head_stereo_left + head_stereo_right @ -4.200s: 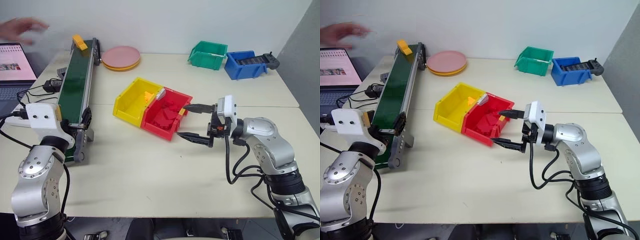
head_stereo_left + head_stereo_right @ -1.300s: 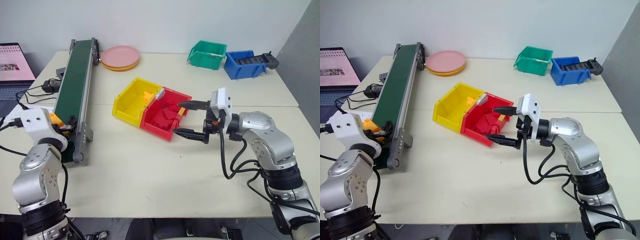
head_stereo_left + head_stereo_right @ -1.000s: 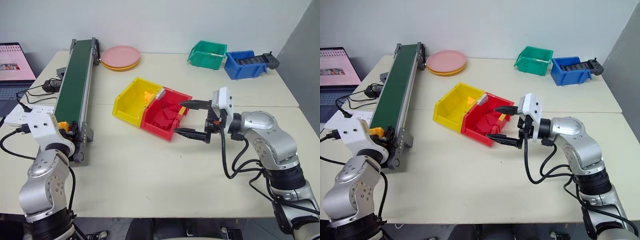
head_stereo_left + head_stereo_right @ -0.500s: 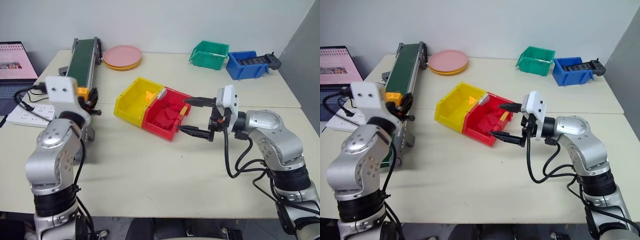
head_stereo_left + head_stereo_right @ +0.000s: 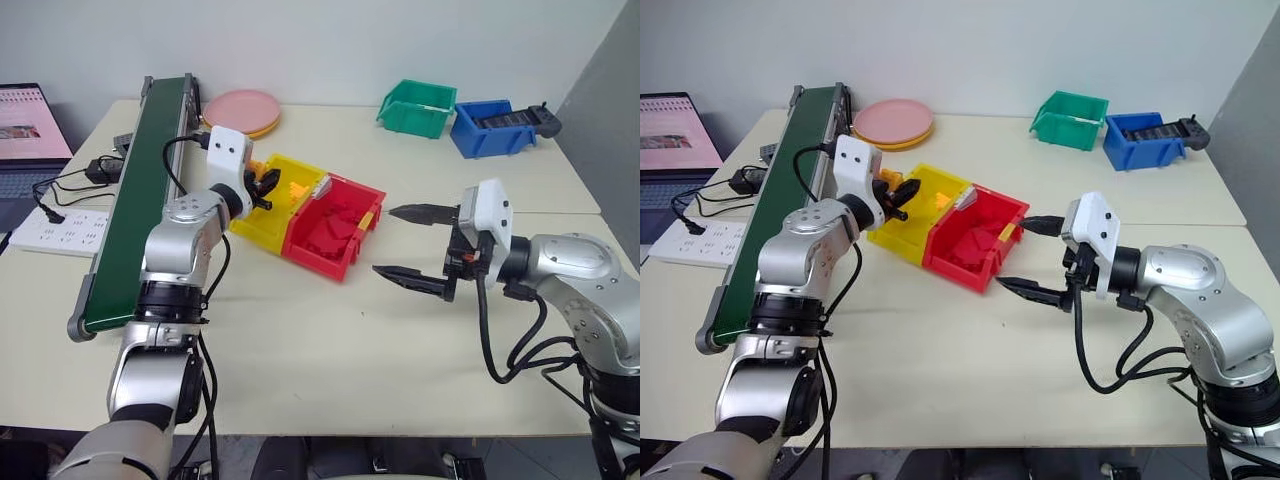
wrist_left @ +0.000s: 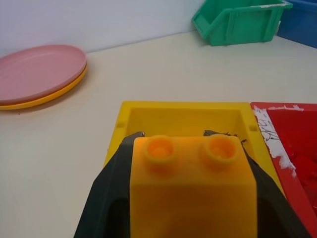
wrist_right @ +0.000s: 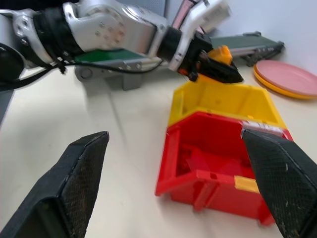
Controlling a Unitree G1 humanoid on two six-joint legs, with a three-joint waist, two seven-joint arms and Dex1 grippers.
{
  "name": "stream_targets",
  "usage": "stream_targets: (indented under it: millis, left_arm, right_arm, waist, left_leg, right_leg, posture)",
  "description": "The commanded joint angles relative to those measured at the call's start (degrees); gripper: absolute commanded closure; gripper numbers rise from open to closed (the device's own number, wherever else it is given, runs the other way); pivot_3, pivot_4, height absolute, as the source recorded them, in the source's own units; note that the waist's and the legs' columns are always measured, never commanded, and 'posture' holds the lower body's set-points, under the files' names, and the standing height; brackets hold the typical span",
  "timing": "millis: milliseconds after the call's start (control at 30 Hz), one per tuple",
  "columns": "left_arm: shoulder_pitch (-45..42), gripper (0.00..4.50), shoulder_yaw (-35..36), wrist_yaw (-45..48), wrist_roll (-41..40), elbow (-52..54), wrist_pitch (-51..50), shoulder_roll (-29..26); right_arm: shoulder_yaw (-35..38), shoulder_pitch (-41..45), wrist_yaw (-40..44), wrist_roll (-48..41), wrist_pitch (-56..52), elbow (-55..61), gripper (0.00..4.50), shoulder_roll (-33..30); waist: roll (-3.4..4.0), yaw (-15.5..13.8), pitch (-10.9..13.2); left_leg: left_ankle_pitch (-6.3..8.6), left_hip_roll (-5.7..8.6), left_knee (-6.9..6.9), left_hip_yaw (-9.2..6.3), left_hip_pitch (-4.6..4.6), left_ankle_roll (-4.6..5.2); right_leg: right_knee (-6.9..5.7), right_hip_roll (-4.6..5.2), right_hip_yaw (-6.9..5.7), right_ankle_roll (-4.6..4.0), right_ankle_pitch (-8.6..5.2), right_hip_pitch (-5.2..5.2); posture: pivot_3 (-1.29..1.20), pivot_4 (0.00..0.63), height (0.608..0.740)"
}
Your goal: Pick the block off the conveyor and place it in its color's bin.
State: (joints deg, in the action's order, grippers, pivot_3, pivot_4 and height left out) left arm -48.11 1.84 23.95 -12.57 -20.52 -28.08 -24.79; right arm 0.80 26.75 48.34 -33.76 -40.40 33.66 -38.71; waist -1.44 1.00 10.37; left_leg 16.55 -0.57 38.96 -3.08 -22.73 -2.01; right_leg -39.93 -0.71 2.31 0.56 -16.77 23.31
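My left gripper [image 5: 266, 187] is shut on the yellow-orange block [image 6: 193, 183], with a black finger on each side of it. It holds the block just above the left rim of the yellow bin [image 5: 246, 222], pointing level across the bin's opening. The block [image 7: 221, 52] also shows from the right wrist, above the yellow bin [image 7: 223, 99]. The conveyor [image 5: 135, 210] with its dark green belt runs along the table's left side, bare. My right gripper [image 5: 385, 240] hangs open and holds nothing, a hand's width right of the red bin [image 5: 330, 240].
The red bin, joined to the yellow one, holds several red bricks. A green bin [image 5: 415, 105] and a blue bin [image 5: 490, 125] stand at the back right, a pink plate on a yellow-orange one at the back. A laptop [image 5: 25, 130] and a power strip [image 5: 45, 230] lie left of the conveyor.
My left arm has swung from the conveyor's near end to the right and forward, carrying the block to the yellow bin's left rim. My right gripper has drawn back from the red bin.
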Motion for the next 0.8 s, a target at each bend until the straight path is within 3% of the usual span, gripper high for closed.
stream_targets:
  millis: [33,67,133,500,800]
  left_arm:
    - [-2.94,2.97,-0.45,1.60,1.66,-2.12,4.03,0.07]
    - [-3.20,2.97,-0.28,1.76,1.63,-2.75,4.29,0.25]
    - [-3.77,2.41,-0.25,3.01,1.33,-3.59,4.45,0.72]
    - [-2.60,0.27,-0.86,5.52,2.93,-0.26,2.73,0.34]
    - [7.64,0.27,-0.38,7.76,3.56,20.30,-2.93,-6.35]
  right_arm:
    - [1.89,1.33,-1.68,-1.97,-0.68,2.45,0.00,-0.41]
    - [1.89,1.28,-1.96,-2.03,-0.69,2.54,0.00,-0.57]
    - [2.05,1.14,-2.78,-1.96,-0.78,2.69,0.00,-0.89]
    - [1.94,2.61,-3.06,-2.26,-0.95,1.51,0.00,-2.98]
    - [1.19,1.91,-2.89,-0.86,0.56,0.51,0.00,-3.35]
  waist:
    - [0.00,0.01,0.00]
    - [0.00,0.02,0.00]
    - [0.00,0.02,0.00]
    - [0.00,0.04,0.00]
    - [0.00,0.52,0.00]
  left_leg:
    - [0.00,0.00,0.00,0.01,0.00,0.00]
    - [0.00,0.00,0.00,0.00,0.00,0.00]
    - [0.00,-0.01,0.00,0.00,-0.02,0.00]
    - [0.00,0.00,0.01,0.00,-0.04,0.00]
    - [0.00,-0.02,0.00,0.00,-0.01,0.00]
  right_leg:
    - [0.00,0.00,0.02,0.00,0.00,0.00]
    - [0.01,0.00,0.01,0.00,0.00,0.00]
    - [0.03,0.00,0.01,0.01,0.00,0.00]
    - [0.02,0.00,0.01,0.01,0.00,0.01]
    - [-0.01,0.00,0.04,0.00,0.00,0.01]
  posture:
    - [0.00,0.150,0.740]
    - [0.00,0.150,0.740]
    - [0.00,0.150,0.740]
    - [0.00,0.150,0.740]
    - [0.00,0.150,0.740]
